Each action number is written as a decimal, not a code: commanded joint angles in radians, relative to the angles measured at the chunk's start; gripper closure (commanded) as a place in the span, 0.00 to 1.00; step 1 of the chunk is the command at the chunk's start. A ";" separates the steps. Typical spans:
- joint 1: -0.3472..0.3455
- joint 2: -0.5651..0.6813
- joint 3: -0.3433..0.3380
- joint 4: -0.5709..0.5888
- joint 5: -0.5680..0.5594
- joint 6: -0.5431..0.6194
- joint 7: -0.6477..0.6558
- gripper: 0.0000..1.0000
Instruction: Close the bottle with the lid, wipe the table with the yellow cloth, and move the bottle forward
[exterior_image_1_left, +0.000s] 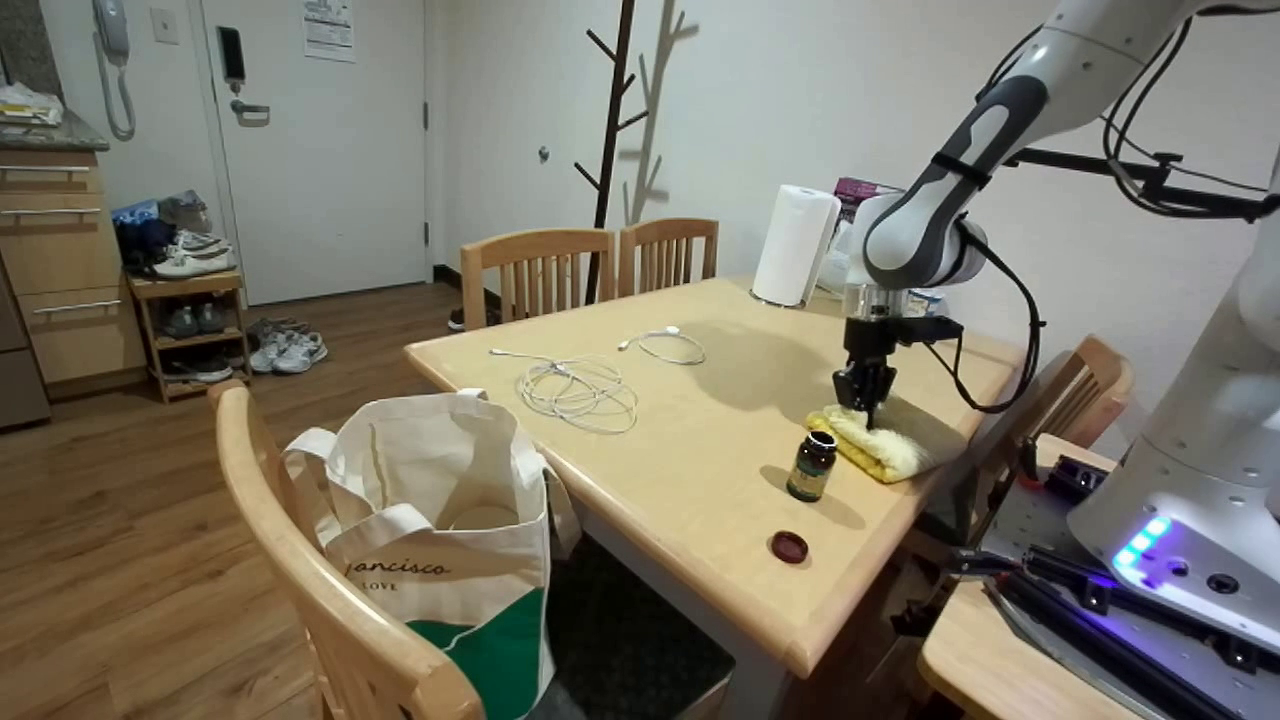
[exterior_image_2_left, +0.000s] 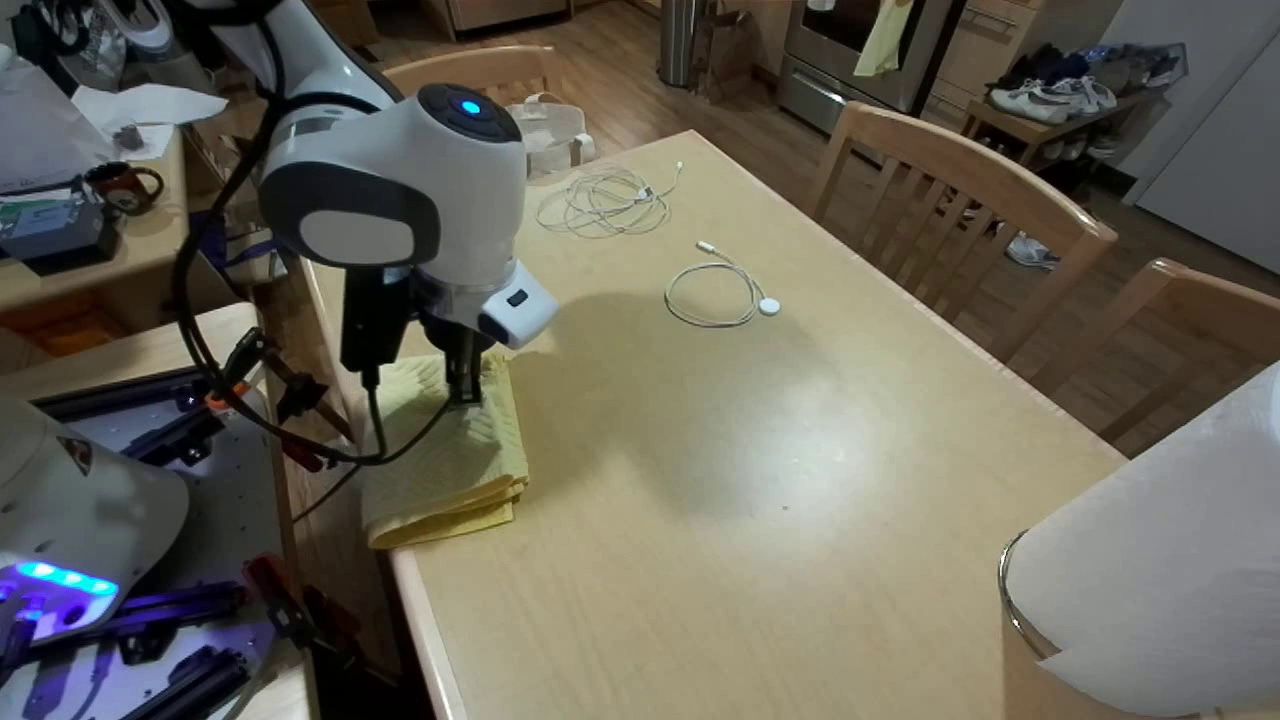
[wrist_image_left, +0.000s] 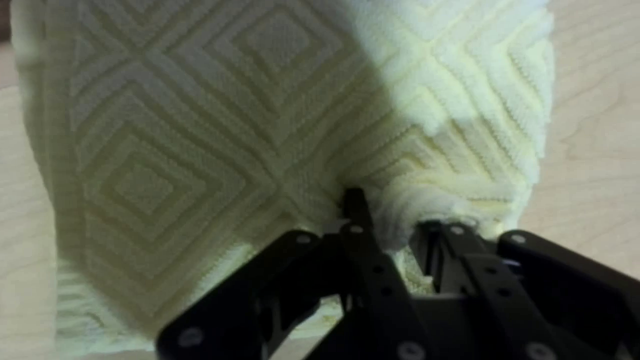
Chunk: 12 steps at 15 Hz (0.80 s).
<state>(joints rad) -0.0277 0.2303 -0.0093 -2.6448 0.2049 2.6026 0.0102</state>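
**Wiping looks to be the step in hand, with capping undone**

The table (exterior_image_1_left: 690, 470) carries all the task's things. Close to its robot-side edge lies the yellow cloth (exterior_image_2_left: 450, 470), folded, with a ridge bunched up at the gripper (wrist_image_left: 392, 212). The jaws stand a little apart, ends down in the cloth and that ridge between them; I can't make out whether they pinch it or only straddle it. If the wipe is yet to come, the next move calls for a firm pinch and a flat sweep; if it is over, for spreading wider and rising straight up.

The bottle (exterior_image_1_left: 812, 466) stands upright just beside the cloth, its mouth uncovered, so closing it seems owed, and probably moving it forward too. Smallest is the lid (exterior_image_1_left: 789, 547), lying near the bottle but not touching it, towards a table corner; closing would call for lifting it by its rim and setting it level.
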 joint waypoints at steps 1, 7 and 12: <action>-0.008 -0.016 0.055 -0.009 0.047 0.003 -0.064 0.42; 0.015 -0.145 0.094 -0.047 -0.013 0.019 -0.166 0.03; 0.057 -0.315 0.087 -0.049 -0.153 -0.047 -0.194 0.00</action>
<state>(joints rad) 0.0082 0.0403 0.0787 -2.6588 0.1084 2.5945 -0.1356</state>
